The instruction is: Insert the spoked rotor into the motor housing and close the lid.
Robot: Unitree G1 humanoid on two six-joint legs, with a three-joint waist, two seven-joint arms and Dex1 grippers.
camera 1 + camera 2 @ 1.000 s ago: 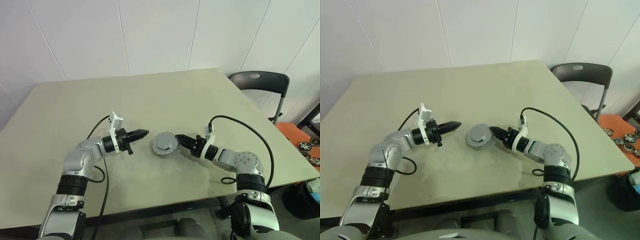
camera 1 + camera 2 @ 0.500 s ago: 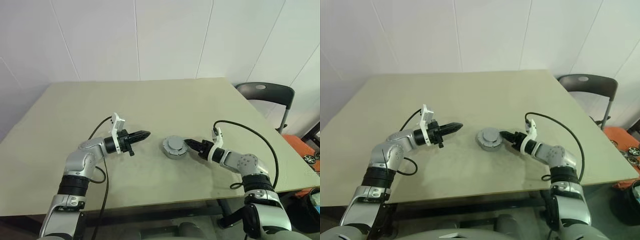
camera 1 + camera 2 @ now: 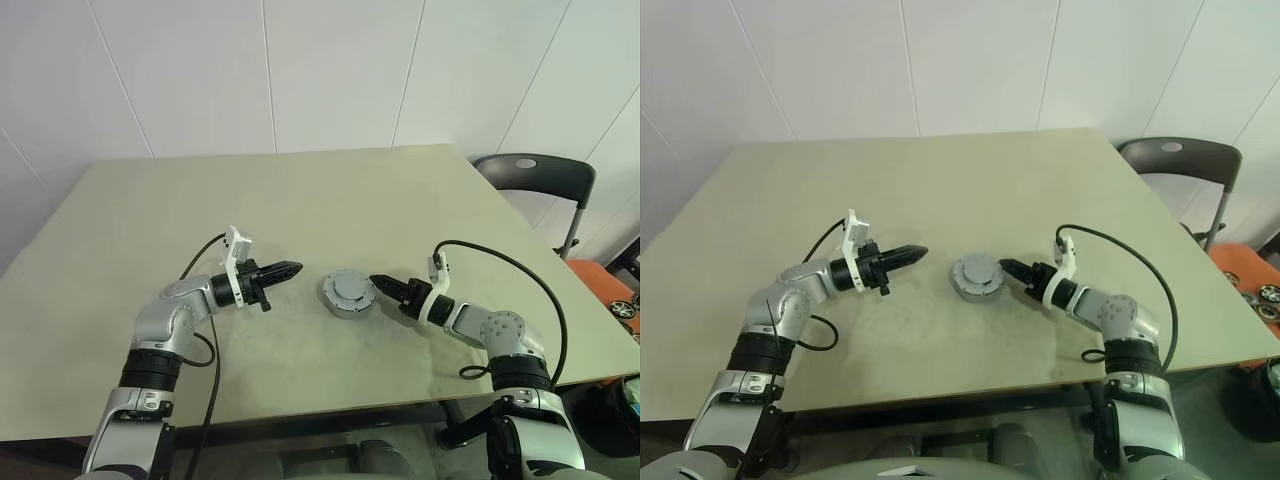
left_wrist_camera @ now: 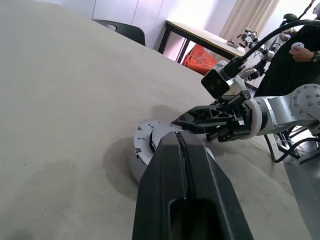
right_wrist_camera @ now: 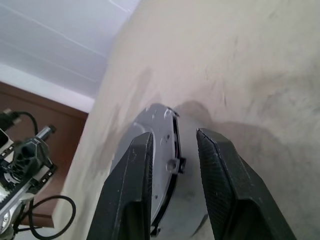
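Dull, pale beige desk (image 3: 330,210), smooth, with faint darker smudges near the motor housing (image 3: 349,293). Grey metal on that housing, matt, not shiny. Flat lid (image 3: 975,270) on top of the housing, same silver-grey metal with a soft sheen. Black plastic on the left hand (image 3: 291,269) beside the housing, a bit glossy along the fingers (image 4: 185,200). Same black plastic on the right hand (image 3: 380,284), smooth and slightly shiny. Silver, brushed-looking metal on the arms behind both hands. Dark plastic chair (image 3: 535,172) past the desk corner, matt seat.
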